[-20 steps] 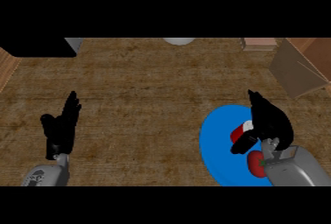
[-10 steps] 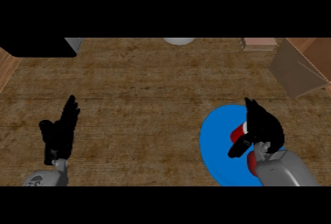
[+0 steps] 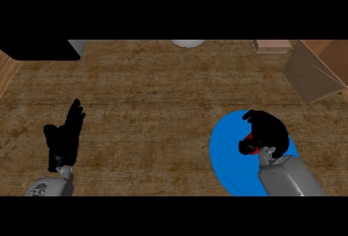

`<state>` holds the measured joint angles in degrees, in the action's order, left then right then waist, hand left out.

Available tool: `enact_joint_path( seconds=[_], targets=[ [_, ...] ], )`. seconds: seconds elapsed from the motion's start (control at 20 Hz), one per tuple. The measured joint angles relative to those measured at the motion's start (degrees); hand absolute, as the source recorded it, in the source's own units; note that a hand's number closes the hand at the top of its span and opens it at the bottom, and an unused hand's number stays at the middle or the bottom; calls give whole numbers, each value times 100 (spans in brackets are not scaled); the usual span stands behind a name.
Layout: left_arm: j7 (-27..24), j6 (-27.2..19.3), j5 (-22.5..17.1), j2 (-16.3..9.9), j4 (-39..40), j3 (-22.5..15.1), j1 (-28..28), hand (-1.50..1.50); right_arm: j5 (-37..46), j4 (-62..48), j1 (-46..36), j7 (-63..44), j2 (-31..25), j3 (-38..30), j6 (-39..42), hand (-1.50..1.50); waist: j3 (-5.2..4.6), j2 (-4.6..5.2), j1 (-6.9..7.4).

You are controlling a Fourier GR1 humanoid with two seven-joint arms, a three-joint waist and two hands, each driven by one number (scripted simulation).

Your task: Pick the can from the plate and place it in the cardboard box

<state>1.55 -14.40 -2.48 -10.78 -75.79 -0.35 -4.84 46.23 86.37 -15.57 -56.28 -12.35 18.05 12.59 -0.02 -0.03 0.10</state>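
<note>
A blue plate (image 3: 223, 154) lies on the wooden counter at the lower right. On it stands the red can (image 3: 252, 138), of which only small red patches show under my right hand (image 3: 268, 130). The fingers and thumb of that hand curl down round the can and hide most of it. The cardboard box (image 3: 314, 69) stands open at the upper right, well beyond the plate. My left hand (image 3: 63, 138) rests at the lower left, open with its fingers straight and pointing up, holding nothing.
A black appliance (image 3: 37, 49) fills the top left corner. A white rounded object (image 3: 187, 43) sits at the top centre, and a small tan block (image 3: 272, 45) lies just left of the box. A wooden edge (image 3: 7, 71) runs along the far left.
My right hand has drawn in over the plate and its fingers, straight before, have curled round the can. The left hand has barely moved.
</note>
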Motion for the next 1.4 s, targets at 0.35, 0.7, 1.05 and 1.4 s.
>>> enact_joint_path(
  seconds=[0.35, 0.7, 1.05, 1.4],
  targets=[
    [22, 112, 50, 60, 5, 97, -44, 0, 595, -317, -274, 322, 100, -127, -151, 150, 1, 1, 9],
    [41, 245, 56, 41, 66, 69, -226, 0, 893, -2544, -1901, -210, 839, -973, -925, 150, 5, 84, 231],
    [4, 278, 64, 53, 95, 104, -229, 0, 1265, -4542, -3438, -102, 947, -1534, -1677, 150, 6, 82, 241],
    [1, 297, 50, 51, 187, 196, -233, 0, 1690, -4873, -4426, -189, 902, -1519, -1884, 150, 1, 32, 116]
  ],
)
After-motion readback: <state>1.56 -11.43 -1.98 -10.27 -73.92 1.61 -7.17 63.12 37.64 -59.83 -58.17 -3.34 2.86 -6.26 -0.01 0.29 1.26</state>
